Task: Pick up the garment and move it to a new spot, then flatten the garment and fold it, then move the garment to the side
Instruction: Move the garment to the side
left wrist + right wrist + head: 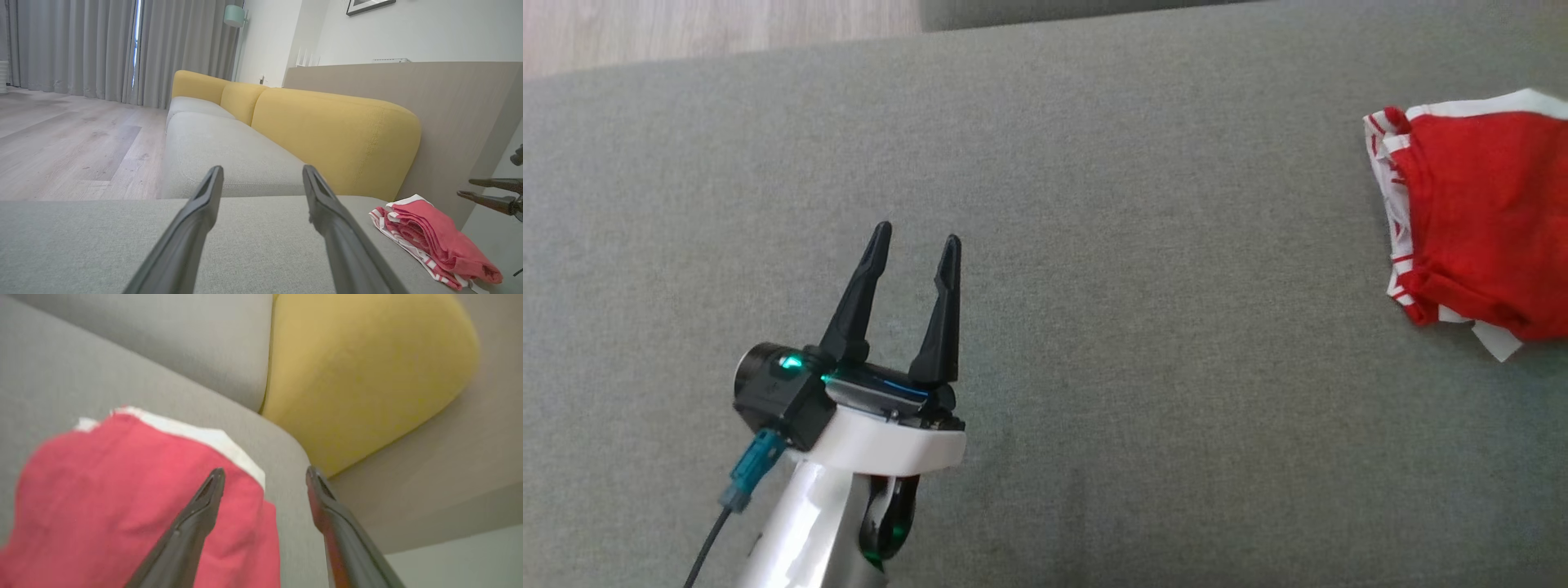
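Observation:
The garment [1478, 212] is a red piece with white striped trim, folded into a compact stack at the far right of the grey sofa seat [1094, 245]. It also lies low on the right in the left wrist view [433, 237]. My right gripper [265, 471] hangs open just above the garment [122, 490], one finger over the red cloth and the other over bare seat, with nothing between them. My left gripper [916, 235] is open and empty over the seat's lower left, far from the garment. The left wrist view has the left gripper [262, 168] pointing along the sofa.
Yellow back cushions [327, 130] line the sofa's far side, with a wood-look panel [449, 106] behind them. Wooden floor [73, 139] and grey curtains [81, 45] lie beyond the seat's edge. The right gripper's dark fingers [486, 182] show beside the garment.

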`<state>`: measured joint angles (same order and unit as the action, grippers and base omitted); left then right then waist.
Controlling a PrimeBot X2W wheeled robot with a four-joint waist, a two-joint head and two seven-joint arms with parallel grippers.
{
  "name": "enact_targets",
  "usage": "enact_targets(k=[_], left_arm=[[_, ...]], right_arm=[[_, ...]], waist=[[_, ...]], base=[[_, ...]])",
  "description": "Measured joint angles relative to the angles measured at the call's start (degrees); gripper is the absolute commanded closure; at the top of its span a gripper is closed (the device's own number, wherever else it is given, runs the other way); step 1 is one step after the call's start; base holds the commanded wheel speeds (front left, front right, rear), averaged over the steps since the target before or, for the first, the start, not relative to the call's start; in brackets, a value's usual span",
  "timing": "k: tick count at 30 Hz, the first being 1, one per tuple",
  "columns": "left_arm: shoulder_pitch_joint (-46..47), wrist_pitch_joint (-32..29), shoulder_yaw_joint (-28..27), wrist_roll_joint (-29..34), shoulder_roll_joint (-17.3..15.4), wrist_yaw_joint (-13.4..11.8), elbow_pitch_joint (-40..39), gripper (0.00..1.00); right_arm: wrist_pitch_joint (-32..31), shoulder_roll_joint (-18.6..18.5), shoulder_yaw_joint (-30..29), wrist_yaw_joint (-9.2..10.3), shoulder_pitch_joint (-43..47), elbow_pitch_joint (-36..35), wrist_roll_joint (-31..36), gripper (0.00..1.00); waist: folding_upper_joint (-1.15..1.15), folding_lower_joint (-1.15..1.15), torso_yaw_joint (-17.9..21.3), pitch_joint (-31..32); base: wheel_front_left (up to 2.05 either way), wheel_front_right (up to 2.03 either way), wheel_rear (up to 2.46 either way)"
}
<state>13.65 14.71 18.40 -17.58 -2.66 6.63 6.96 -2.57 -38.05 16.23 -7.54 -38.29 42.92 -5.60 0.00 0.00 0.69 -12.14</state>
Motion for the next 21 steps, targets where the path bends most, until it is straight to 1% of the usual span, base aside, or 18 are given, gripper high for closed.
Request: enact_targets(k=[3,6,7,10,13,17,18,20,21], left_arm=[[-0.2,0.0,-0.5,0.0,0.0,0.0,-0.1,0.0],[-1.0,0.0,-1.9,0.0,0.0,-0.1,-0.4,0.0],[-1.0,0.0,-1.9,0.0,0.0,-0.1,-0.4,0.0],[-2.6,0.0,-2.7,0.0,0.0,-0.3,-0.7,0.0],[-4.0,0.0,-3.9,0.0,0.0,-0.8,-1.0,0.0],[-5.5,0.0,-4.9,-0.1,0.0,-1.2,-1.4,0.0],[-6.3,0.0,-5.4,-0.1,0.0,-1.6,-1.5,0.0],[-7.0,0.0,-5.7,-0.1,0.0,-1.9,-1.6,0.0],[-7.3,0.0,-5.8,-0.2,0.0,-2.1,-1.6,0.0]], right_arm=[[2.5,3.6,-4.0,0.0,0.0,-3.9,0.9,0.0],[4.8,8.7,-7.0,0.0,0.3,-9.2,1.0,0.0],[4.8,8.7,-7.0,0.0,0.3,-9.2,1.0,0.0],[6.7,14.2,-9.6,0.0,2.2,-15.3,1.0,0.0],[8.1,19.6,-13.1,0.0,6.8,-20.5,0.8,0.0],[9.8,26.8,-15.8,0.0,14.5,-25.7,0.8,0.0],[10.8,30.0,-17.1,0.0,17.5,-27.3,0.8,0.0],[12.0,32.7,-18.4,0.0,20.0,-28.6,0.8,0.0],[12.7,33.4,-18.7,0.0,21.2,-29.1,0.8,0.0]], waist=[[0.0,0.0,0.1,1.3],[0.0,0.0,0.1,2.7],[0.0,0.0,0.1,2.7],[0.0,0.0,-0.1,4.3],[0.0,0.0,-0.5,5.9],[0.0,-0.01,-1.4,7.9],[0.0,-0.01,-2.0,8.6],[0.0,-0.01,-2.7,9.3],[0.0,-0.01,-3.0,9.6]], base=[[0.0,0.0,0.0],[0.0,0.0,0.0],[0.0,0.0,0.0],[0.0,0.0,0.0],[0.0,0.0,0.0],[0.0,0.0,0.0],[0.0,0.0,0.0],[0.0,0.0,0.0],[0.0,0.0,0.0]])
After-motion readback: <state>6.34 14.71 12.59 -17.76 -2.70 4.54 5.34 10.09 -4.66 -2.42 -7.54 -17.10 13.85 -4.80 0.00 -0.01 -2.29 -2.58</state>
